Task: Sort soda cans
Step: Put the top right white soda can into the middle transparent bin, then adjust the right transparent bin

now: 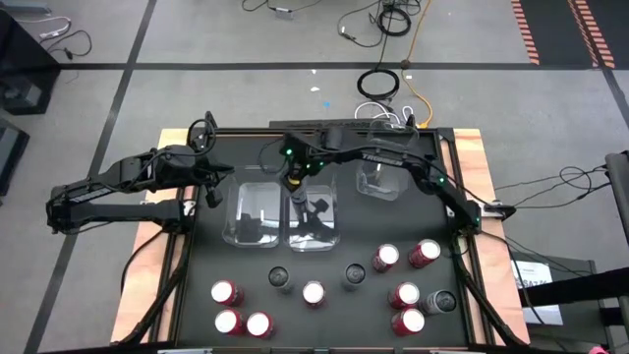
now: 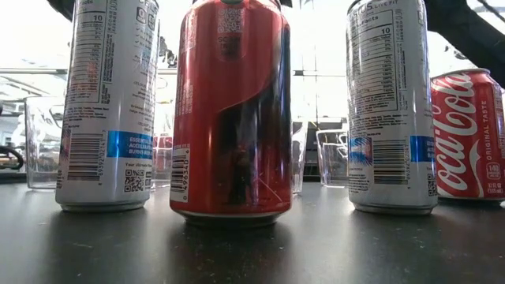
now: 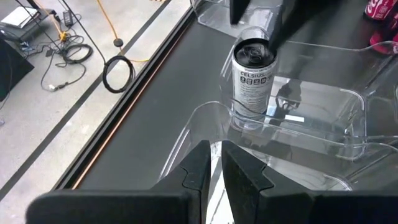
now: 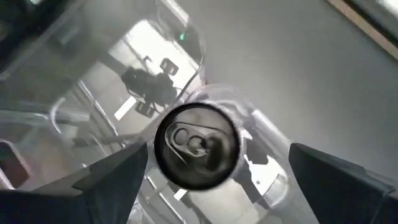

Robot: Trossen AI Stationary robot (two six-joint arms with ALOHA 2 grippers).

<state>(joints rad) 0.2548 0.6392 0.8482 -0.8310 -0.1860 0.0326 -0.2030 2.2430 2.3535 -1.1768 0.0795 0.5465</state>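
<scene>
A silver can with a dark top (image 3: 253,78) stands upright on the floor of a clear bin (image 1: 313,221), near the bin's far end. My right gripper (image 4: 219,151) hangs open right above it (image 1: 295,179). Its fingers stand on either side of the can's top (image 4: 198,144) and touch nothing. My left gripper (image 3: 214,177) is nearly shut and hovers by the left bin (image 1: 251,211), at the table's left (image 1: 209,192). Several red cans (image 1: 314,293) and some dark-topped ones (image 1: 354,275) stand near the table's near edge.
Three clear bins sit mid-table, the third one (image 1: 378,177) farther right. In the low view a red can (image 2: 233,110) stands between two silver cans (image 2: 110,102), (image 2: 392,102), with a Coca-Cola can (image 2: 469,134) at the right. Cables lie on the floor beyond the far edge.
</scene>
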